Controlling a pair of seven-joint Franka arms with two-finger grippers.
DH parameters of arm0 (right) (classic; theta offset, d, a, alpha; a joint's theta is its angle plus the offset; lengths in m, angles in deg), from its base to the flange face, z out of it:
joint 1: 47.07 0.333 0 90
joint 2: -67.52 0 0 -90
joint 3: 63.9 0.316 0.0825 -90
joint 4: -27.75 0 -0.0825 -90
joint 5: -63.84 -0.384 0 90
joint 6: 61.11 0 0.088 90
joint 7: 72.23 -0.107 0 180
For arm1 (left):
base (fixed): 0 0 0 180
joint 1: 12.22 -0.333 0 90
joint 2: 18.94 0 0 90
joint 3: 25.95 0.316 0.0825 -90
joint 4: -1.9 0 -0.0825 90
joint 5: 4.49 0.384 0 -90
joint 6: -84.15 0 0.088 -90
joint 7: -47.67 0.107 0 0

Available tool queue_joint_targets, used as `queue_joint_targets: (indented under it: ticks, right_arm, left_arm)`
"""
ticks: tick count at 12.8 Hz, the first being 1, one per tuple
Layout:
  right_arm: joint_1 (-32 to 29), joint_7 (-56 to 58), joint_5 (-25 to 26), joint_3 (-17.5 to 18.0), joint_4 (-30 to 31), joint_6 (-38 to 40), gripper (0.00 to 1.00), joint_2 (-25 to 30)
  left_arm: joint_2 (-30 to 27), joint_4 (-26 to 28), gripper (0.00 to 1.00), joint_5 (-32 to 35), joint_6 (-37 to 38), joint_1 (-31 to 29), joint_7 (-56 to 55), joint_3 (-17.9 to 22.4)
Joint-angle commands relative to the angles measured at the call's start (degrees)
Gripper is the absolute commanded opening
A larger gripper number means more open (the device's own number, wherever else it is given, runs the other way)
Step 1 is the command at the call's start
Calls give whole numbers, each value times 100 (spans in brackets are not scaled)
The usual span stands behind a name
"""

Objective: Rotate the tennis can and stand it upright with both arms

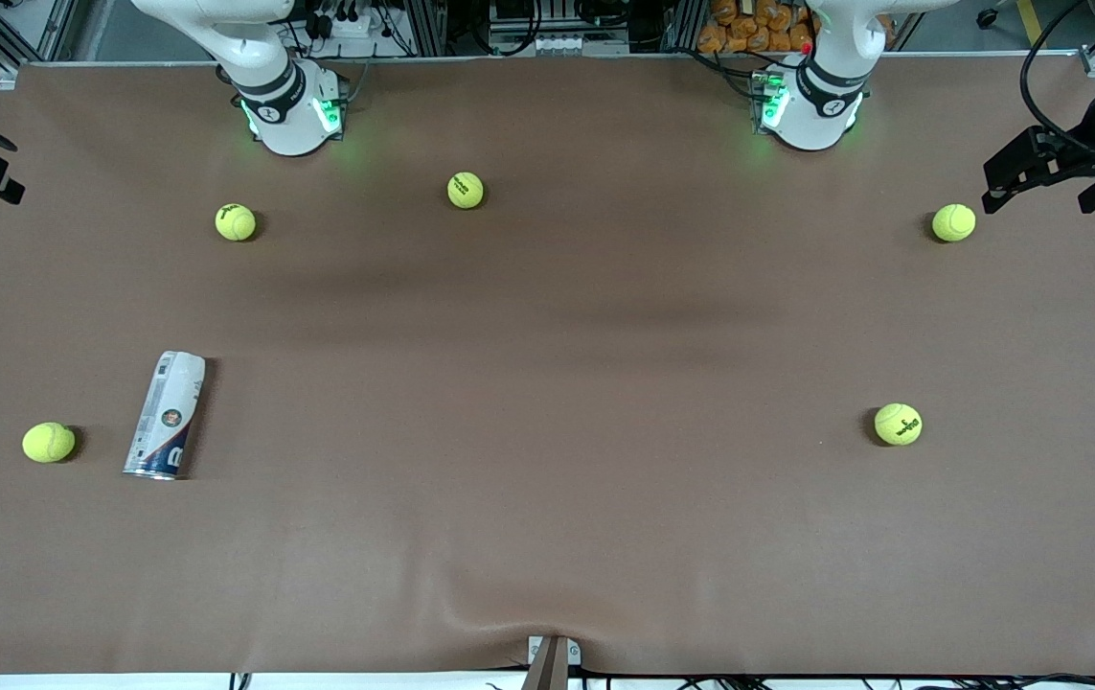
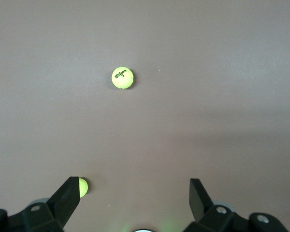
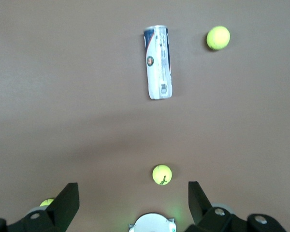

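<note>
Lying flat: tennis can (image 1: 165, 414), navy end toward front camera | left end effector (image 2: 134, 195) wide | right end effector (image 3: 133, 195) wide

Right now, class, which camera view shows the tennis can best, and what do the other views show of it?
The right wrist view: the can lies on its side on the table, label and logo clear, a ball beside it. The front view shows the can whole but smaller. The left wrist view misses it.

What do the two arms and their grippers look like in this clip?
Both arms are glossy white with dark joint bands, on round bases lit green: left arm, right arm. The left gripper and right gripper have black, wedge-shaped fingers.
</note>
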Motion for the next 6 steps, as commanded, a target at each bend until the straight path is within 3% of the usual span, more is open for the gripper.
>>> queue_joint_targets:
  ticks: [1, 6]
  right_arm:
    - [99, 207, -49, -64, 22, -151, 100, 20]
    - [108, 339, -40, -73, 48, -170, 100, -24]
  left_arm:
    - [3, -95, 100, -17, 84, -30, 105, -1]
    - [47, -103, 100, -26, 84, -39, 87, 61]
